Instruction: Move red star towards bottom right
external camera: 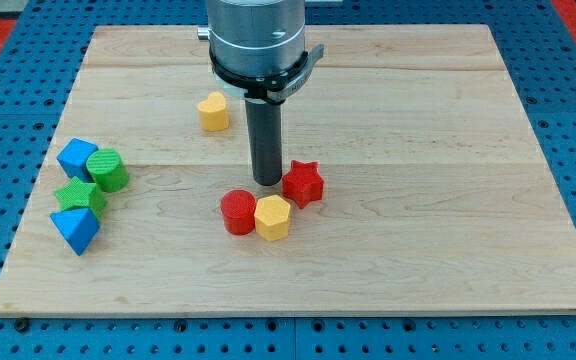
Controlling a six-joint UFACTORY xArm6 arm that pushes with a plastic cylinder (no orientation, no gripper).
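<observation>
No text, label or number can be read anywhere.

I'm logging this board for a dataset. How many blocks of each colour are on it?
Red: 2, the red star and red cylinder
Yellow: 2, the yellow hexagon and yellow heart
Green: 2, the green cylinder and green star
Blue: 2, the upper blue block and lower blue block
Total: 8

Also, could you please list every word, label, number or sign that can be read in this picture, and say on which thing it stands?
None: no readable text anywhere.
The wooden board, the red star beside my tip and the other blocks are plain.
The grey cylinder above the rod bears no legible mark.
</observation>
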